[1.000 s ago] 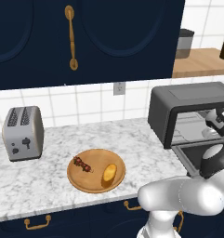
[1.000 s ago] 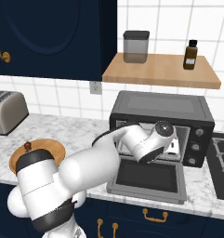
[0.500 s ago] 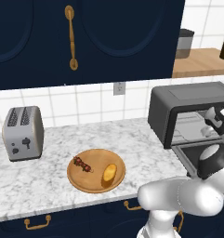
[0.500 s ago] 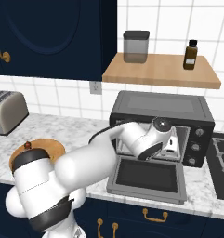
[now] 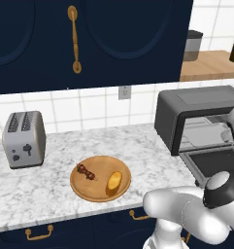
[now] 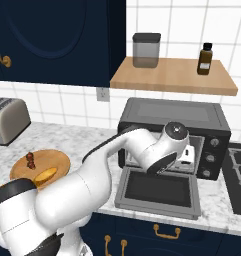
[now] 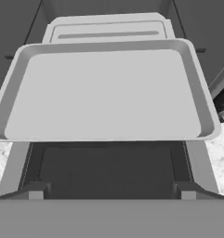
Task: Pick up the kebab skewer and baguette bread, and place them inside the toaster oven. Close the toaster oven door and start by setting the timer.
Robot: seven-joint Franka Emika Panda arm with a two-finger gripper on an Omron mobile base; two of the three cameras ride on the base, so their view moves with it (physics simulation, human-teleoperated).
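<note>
The kebab skewer [image 5: 86, 171] [image 6: 30, 160] and the golden baguette bread [image 5: 114, 180] [image 6: 44, 175] lie side by side on a round wooden plate [image 5: 89, 188] [image 6: 54, 159], far to the left of my hand. The dark grey toaster oven [image 5: 196, 104] [image 6: 172, 112] stands at the right with its door [image 5: 218, 163] [image 6: 157, 187] [image 7: 108, 172] dropped flat. My gripper [image 6: 188, 156] [image 5: 230, 129] [image 7: 111, 190] hovers at the oven's mouth above the door. It is open and holds nothing. A grey tray [image 7: 108, 93] juts out of the cavity just ahead of the fingers.
A silver two-slot toaster [image 5: 24, 138] [image 6: 9, 120] stands at the left of the counter. The oven's knobs [image 6: 211, 157] are on its right face. A stove [image 6: 239, 175] is beside the oven. A shelf above carries a canister [image 6: 146, 50] and a bottle [image 6: 205, 59].
The hand has shifted only slightly at the oven's mouth. The plate, the food and the door have not moved.
</note>
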